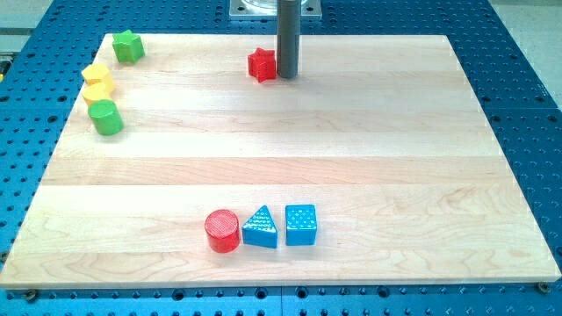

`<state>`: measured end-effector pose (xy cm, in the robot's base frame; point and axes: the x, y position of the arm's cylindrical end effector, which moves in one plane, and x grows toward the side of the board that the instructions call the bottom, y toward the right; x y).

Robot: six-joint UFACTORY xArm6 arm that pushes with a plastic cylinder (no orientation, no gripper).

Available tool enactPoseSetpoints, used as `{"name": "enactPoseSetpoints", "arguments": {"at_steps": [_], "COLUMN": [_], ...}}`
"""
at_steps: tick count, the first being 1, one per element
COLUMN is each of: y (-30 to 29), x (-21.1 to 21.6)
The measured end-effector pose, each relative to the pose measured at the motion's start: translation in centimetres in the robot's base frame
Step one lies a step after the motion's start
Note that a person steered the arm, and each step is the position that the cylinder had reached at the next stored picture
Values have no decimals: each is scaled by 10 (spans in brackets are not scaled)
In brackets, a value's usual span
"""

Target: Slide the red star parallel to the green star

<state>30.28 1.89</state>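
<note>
My tip rests just right of the red star, touching or nearly so, near the top of the surface. The green star sits far left at the top corner. My end effector is a bare rod, grasping nothing.

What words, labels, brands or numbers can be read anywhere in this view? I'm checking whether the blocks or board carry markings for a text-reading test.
None: no readable text shows.
The wooden board is plain.
The red star, beside my tip, and the green star are unmarked.
The blue cube and blue triangle show only a dotted texture, no characters.
The blue perforated table bears holes only.
</note>
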Motion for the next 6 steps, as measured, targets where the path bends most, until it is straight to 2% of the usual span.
{"name": "enactPoseSetpoints", "arguments": {"at_steps": [1, 2, 4, 6], "y": [-41, -78, -38, -31], "x": [21, -13, -20, 5]}}
